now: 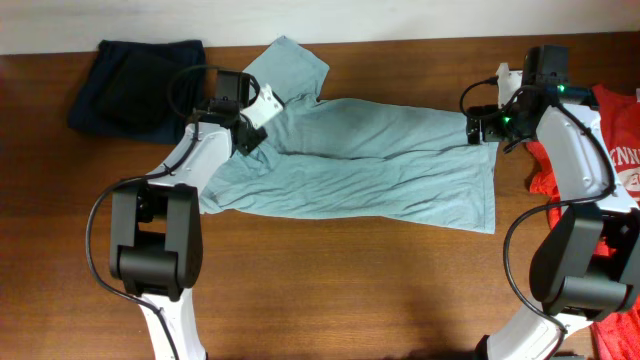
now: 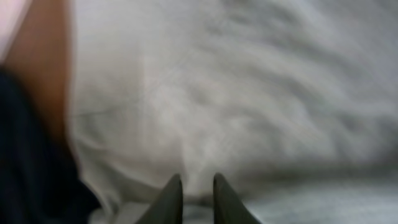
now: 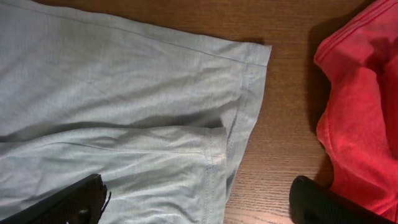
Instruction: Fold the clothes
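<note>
The pale grey-teal T-shirt (image 1: 380, 165) lies spread across the wooden table (image 1: 350, 290), with one sleeve pointing to the back left. My left gripper (image 1: 248, 135) is low over the shirt near that sleeve. In the blurred left wrist view its tips (image 2: 198, 180) stand a narrow gap apart, with pale cloth (image 2: 249, 93) behind them. My right gripper (image 1: 482, 128) hovers wide open above the shirt's hem corner (image 3: 245, 93); one finger is over the cloth, the other over bare wood beside the red T-shirt (image 3: 360, 93).
A dark navy garment (image 1: 135, 85) lies folded at the back left, close to the left arm. The red T-shirt with white lettering (image 1: 620, 150) lies at the right edge, under the right arm. Bare wood shows in front of the grey-teal shirt.
</note>
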